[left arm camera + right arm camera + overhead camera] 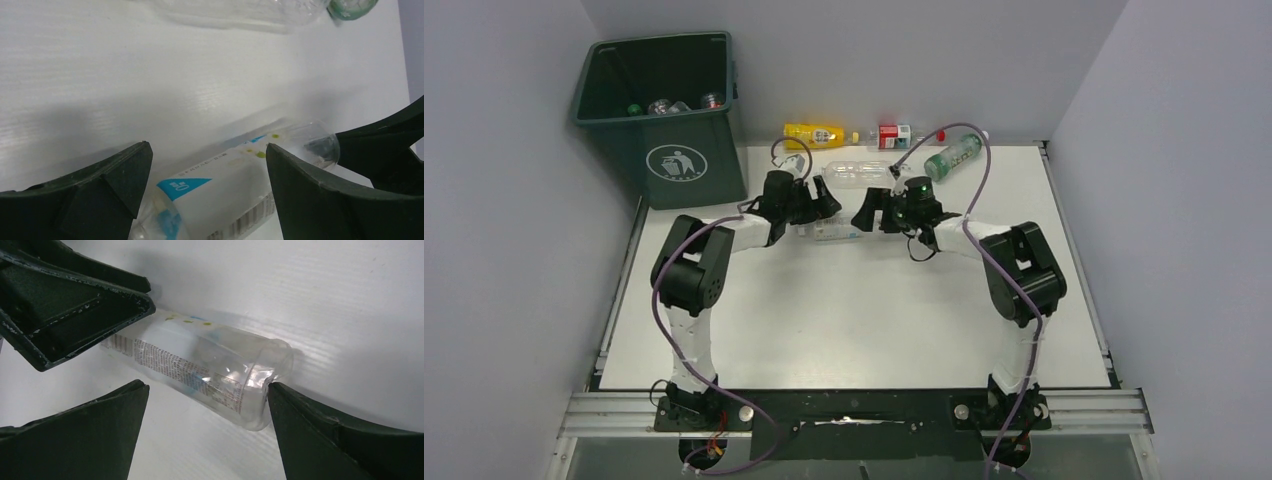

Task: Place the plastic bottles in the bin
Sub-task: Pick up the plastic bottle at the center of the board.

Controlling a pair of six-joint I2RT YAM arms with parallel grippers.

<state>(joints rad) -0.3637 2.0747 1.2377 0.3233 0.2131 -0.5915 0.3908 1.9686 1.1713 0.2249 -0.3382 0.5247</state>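
Toward the far side of the table, a clear bottle with a white-and-blue label lay on its side. The left gripper and right gripper both straddled it with jaws spread wide, neither clamping it. At the far left corner, the bin held several bottles. A yellow bottle lay by the back wall.

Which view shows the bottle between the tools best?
Right wrist: the bottle shows most of its body, label sharp. Left wrist crops it at the bottom edge; the top view gives only a small sliver.
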